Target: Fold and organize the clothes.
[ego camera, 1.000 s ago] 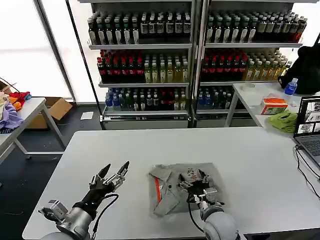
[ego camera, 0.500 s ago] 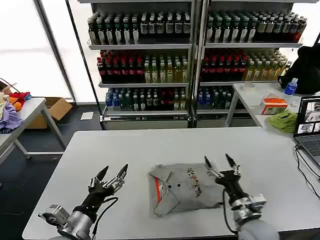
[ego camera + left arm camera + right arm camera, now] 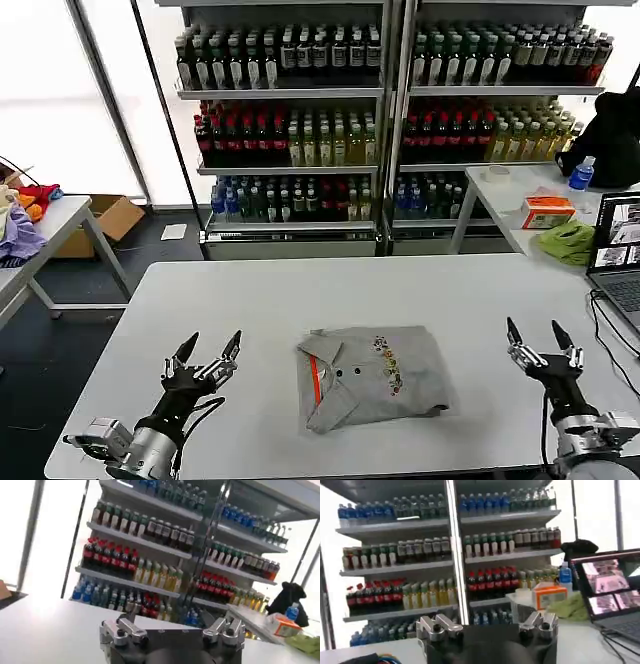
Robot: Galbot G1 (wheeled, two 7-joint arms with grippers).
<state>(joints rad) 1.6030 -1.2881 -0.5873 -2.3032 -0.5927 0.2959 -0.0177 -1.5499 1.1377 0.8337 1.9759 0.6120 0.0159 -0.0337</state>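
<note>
A light grey collared shirt (image 3: 371, 376) lies folded into a rough rectangle at the middle of the white table (image 3: 300, 290), with an orange-red stripe, buttons and a small multicoloured chest print showing. My left gripper (image 3: 204, 350) hovers open to the shirt's left, fingers spread and empty. To the shirt's right, near the table's right side, my right gripper (image 3: 533, 336) is open and holds nothing. Both are well apart from the shirt. In each wrist view the gripper's fingers point toward the drinks shelves.
A laptop (image 3: 620, 250) with cables sits at the table's right edge. A side table behind it holds a lime-green cloth (image 3: 567, 242), an orange box and a bottle. Shelves of bottles (image 3: 380, 120) stand behind. A table with coloured cloths (image 3: 20, 225) is at far left.
My right gripper rose from the shirt and swung out to the right, ending clear of it. The shirt's flap now lies flat. My left gripper drew back slightly to the left.
</note>
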